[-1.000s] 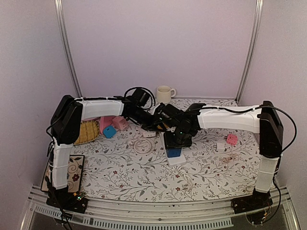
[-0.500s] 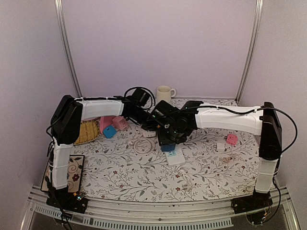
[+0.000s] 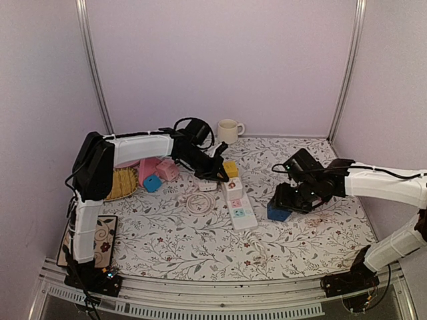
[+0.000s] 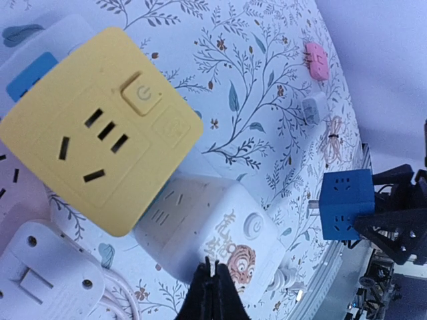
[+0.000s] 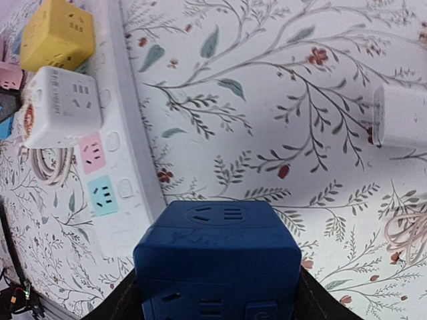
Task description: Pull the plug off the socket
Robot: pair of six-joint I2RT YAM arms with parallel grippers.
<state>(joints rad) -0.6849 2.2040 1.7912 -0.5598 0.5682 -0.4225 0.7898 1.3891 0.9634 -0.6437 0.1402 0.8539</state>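
The right tool [image 3: 283, 208], clamped on the blue cube plug [image 5: 217, 257], has carried it clear of the power strip [image 3: 241, 212], so the pull looks done, with the closed left tool [image 4: 212, 277] apparently bracing that strip.

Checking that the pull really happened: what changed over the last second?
The right gripper, shut on the blue cube, swung right, away from the power strip, taking the cube off it. The cube is now clear of the strip, on its right. Unchanged: the left gripper stays shut at the strip's far end, and the yellow cube and white cube stay on the strip.
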